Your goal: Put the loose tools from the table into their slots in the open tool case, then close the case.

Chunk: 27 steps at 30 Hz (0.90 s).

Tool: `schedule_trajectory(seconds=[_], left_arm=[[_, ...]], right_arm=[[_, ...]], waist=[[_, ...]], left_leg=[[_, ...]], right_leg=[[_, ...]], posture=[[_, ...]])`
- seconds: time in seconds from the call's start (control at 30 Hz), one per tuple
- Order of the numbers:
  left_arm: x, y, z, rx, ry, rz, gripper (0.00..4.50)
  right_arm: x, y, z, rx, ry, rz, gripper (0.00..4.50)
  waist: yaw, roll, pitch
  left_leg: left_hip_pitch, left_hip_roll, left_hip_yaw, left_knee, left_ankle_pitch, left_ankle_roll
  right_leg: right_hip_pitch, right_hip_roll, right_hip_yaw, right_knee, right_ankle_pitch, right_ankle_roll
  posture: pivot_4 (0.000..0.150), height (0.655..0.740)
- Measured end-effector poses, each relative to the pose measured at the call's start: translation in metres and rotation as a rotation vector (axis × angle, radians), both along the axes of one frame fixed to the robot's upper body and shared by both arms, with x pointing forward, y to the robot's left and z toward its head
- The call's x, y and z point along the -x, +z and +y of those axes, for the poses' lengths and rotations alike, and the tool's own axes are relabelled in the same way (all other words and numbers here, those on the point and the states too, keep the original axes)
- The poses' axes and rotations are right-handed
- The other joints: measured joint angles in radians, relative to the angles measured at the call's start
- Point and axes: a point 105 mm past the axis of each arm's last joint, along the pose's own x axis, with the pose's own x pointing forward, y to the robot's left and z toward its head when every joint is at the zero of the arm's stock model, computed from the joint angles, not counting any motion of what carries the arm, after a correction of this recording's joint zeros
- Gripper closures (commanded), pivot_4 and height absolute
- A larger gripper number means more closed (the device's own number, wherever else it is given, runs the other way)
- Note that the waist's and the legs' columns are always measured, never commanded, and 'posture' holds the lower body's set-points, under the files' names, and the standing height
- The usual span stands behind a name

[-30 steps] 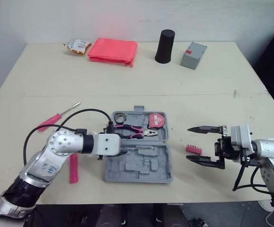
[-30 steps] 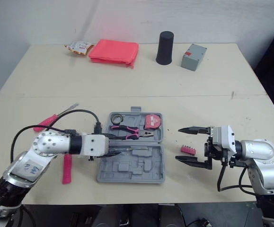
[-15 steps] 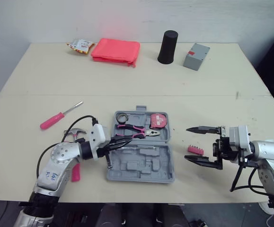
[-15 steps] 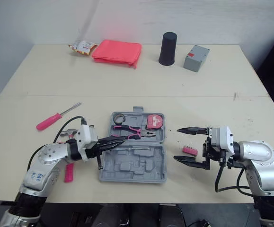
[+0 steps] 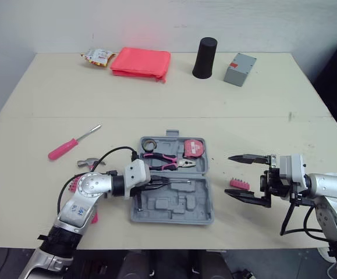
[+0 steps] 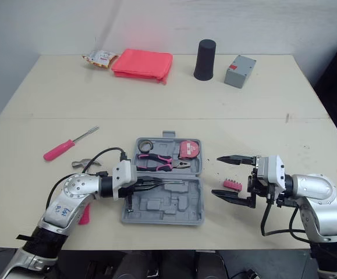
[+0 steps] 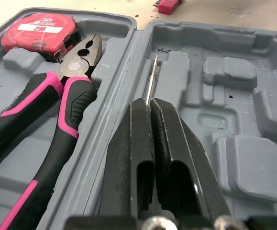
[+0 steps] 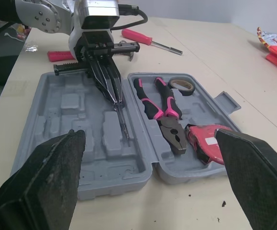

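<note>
Left claw [image 7: 150, 102] pinches thin metal tool [image 7: 152, 76], tip inside case tray [image 7: 253, 57].

Grey tool case [image 5: 180, 206] lies open (pliers [image 5: 163, 160], tape measure [image 5: 192, 147] seated); pink screwdriver [image 5: 69, 143] lies loose left of it, bit strip [image 5: 238, 184] right.

I see open counter [image 5: 174, 99] beyond tool case [image 5: 180, 207]. Right pincer [image 5: 229, 175], spread wide, has bit strip [image 5: 238, 184] near its tips. Left pincer [image 5: 165, 182], pinching thin shaft [image 5: 181, 181], hemmed by pliers [image 5: 163, 161] alongside; gap there possibly tight.
</note>
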Motion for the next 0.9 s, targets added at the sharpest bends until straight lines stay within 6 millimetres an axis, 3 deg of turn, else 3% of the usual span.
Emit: schedule_trajectory(seconds=[0.43,0.67,0.83,0.9], left_arm=[[-0.005,-0.009,-0.002,-0.106,0.066,0.117,4.40],[-0.007,-0.014,-0.007,-0.149,0.091,0.134,4.40],[-0.008,-0.005,-0.003,-0.052,0.078,0.032,4.40],[-0.007,0.009,0.005,-0.004,0.061,-0.027,4.40]], right_arm=[[0.004,-0.004,0.001,0.003,0.004,0.010,0.00],[0.003,-0.006,-0.001,-0.007,-0.004,0.004,0.00],[0.002,-0.007,-0.005,-0.004,-0.016,-0.005,0.00],[0.000,-0.007,-0.014,0.003,-0.043,-0.001,0.00]], waist=[[0.000,0.000,-0.006],[0.001,0.004,-0.028],[0.003,0.002,-0.027],[0.001,0.001,-0.026]], left_leg=[[0.004,0.000,0.000,-0.001,0.000,0.000],[0.007,0.000,0.000,-0.002,-0.001,0.000],[0.003,-0.001,-0.001,-0.002,-0.001,-0.001],[0.001,-0.001,-0.001,-0.002,-0.001,0.000]], right_leg=[[0.003,-0.005,0.004,0.001,0.000,0.000],[0.006,-0.006,0.006,-0.001,0.000,-0.001],[0.002,-0.008,0.005,-0.001,0.000,-0.001],[0.001,-0.008,0.004,-0.002,0.000,-0.002]], posture=[[0.150,0.7400],[0.150,0.7400],[0.150,0.7400],[0.150,0.7400]])
